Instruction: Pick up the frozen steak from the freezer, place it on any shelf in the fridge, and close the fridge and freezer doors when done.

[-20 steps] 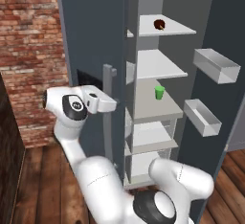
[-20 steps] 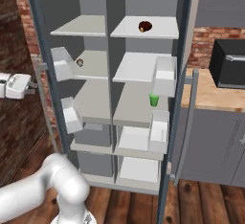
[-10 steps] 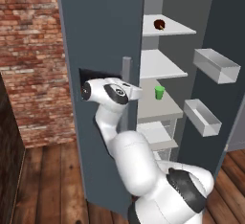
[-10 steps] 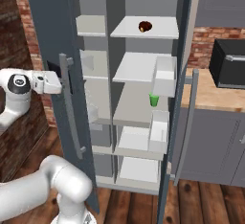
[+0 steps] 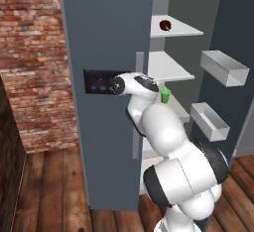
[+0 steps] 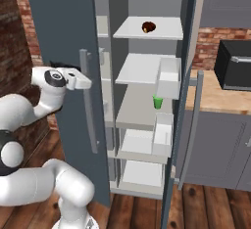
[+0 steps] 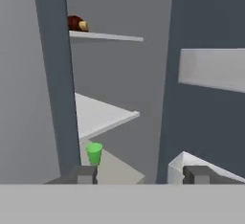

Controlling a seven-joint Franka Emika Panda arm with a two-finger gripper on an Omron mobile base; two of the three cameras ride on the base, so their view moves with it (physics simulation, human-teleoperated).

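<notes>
hand view: gripper (image 7: 141,175) wide, empty

Frozen steak (image 6: 148,27), small dark red-brown lump with tan edge, resting on top pale grey shelf of fridge (image 6: 147,66), toward back left; also visible at (image 5: 165,25) and (image 7: 76,23). Freezer (image 6: 103,57) nearly covered by its door (image 5: 106,52), swung most of the way shut, black panel with blue lights on its face, grey bar handle along its edge. Fridge door (image 6: 188,76) wide open, white bins on inner side.
</notes>
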